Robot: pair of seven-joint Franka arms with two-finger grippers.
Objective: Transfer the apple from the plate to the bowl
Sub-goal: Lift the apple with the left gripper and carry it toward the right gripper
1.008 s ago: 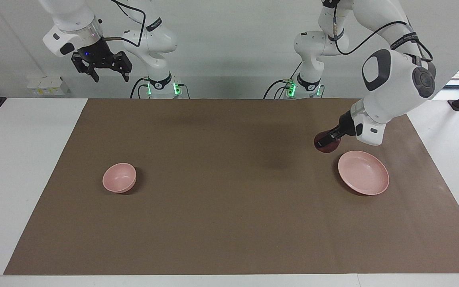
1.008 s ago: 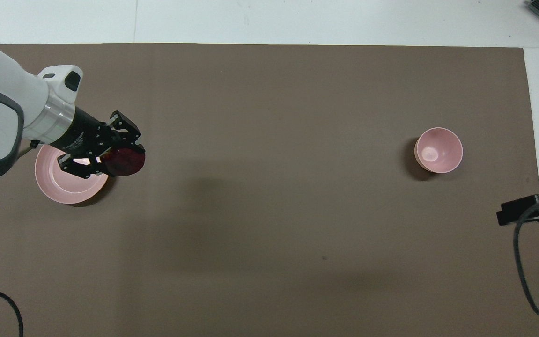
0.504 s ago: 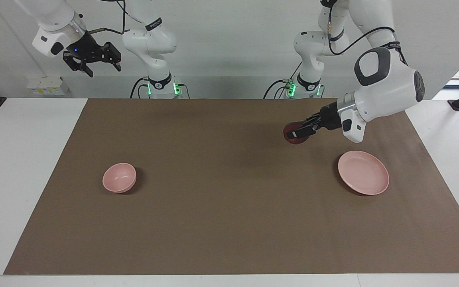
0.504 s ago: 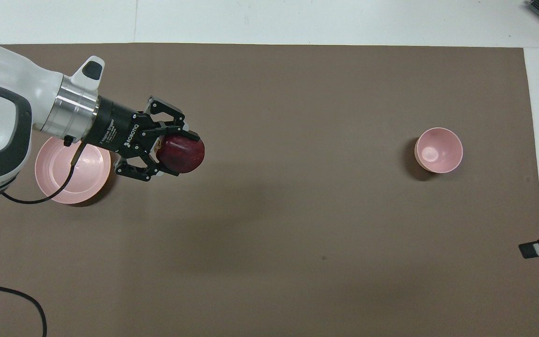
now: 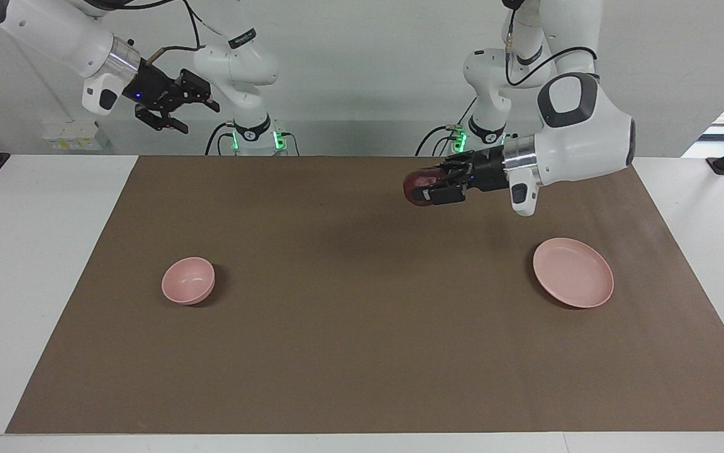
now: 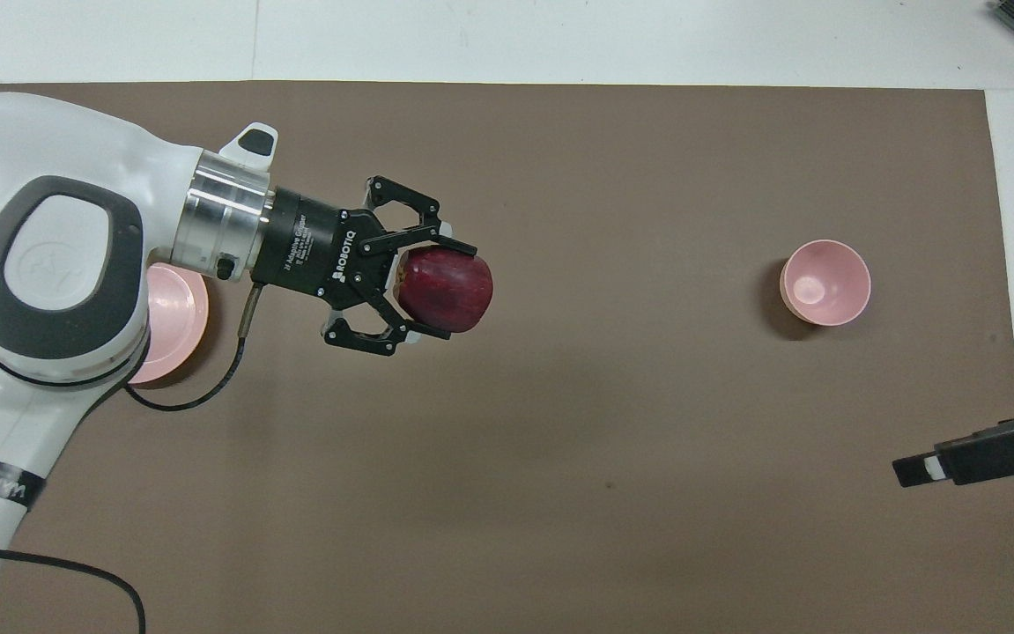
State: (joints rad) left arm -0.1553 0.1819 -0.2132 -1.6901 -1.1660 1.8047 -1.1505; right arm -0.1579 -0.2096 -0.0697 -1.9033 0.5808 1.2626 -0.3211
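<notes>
left gripper (image 5: 429, 187) clamped on the apple (image 5: 416, 187), fingers (image 6: 436, 239) closed against its sides, the dark-red fruit bulging out past the fingertips. carried high over the bare brown mat (image 5: 362, 352), well apart from both dishes. a second ago the same apple hung low, just beside the rim of the plate (image 5: 573, 272); half a second ago partway up and clear of the rim; now lifted higher and shifted further along the mat toward the bowl (image 5: 189, 280) — though more than half the span between the dishes remains ahead of the fingertips. wrist turned too: earlier angled downward, now close to level, fingers pointing toward the right arm's end of the table.

plate unchanged in place, nothing on it, lying back along the wrist from the fingers and, from overhead, partly covered by the left arm's forearm. bowl unchanged as well, upright, nothing inside, well ahead of the fingertips.

right gripper (image 5: 176, 107) held high in the air just inside the mat's side edge, fingers spread apart and holding nothing. moved since a second ago — then pointing downward, now tipped sideways toward the middle. only a dark tip (image 6: 973, 458) of it visible from overhead, at the mat's edge.
</notes>
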